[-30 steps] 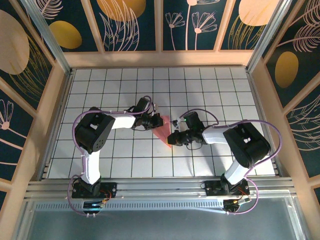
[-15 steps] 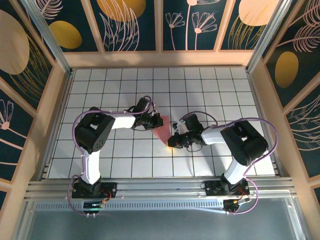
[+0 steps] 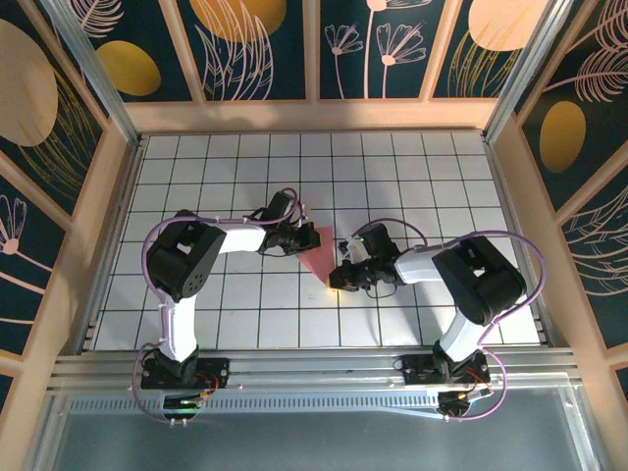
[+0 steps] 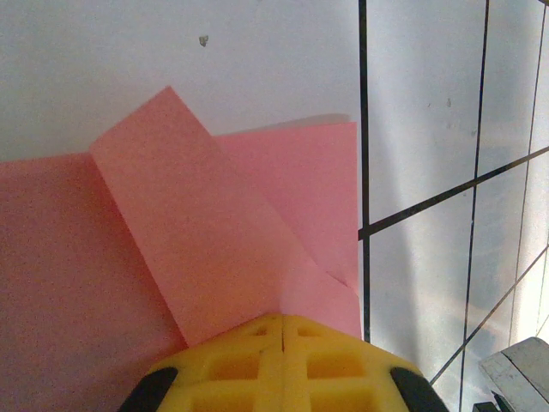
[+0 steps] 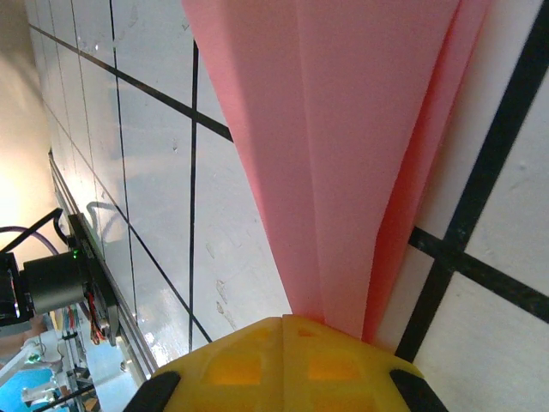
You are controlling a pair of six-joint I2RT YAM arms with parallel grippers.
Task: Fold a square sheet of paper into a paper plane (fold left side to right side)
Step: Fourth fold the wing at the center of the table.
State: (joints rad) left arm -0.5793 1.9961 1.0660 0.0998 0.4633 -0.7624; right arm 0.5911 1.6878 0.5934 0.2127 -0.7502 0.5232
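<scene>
Pink paper plane (image 3: pixel 319 259), lengthwise far-to-near, nose nearest

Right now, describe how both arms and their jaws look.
The left arm and right arm match: white tubular links between bulky black joint housings, each with a looping lilac cable, on black bases. In the wrist views the jaws are bright yellow moulded plastic with square recesses and black patches at the outer corners.
</scene>
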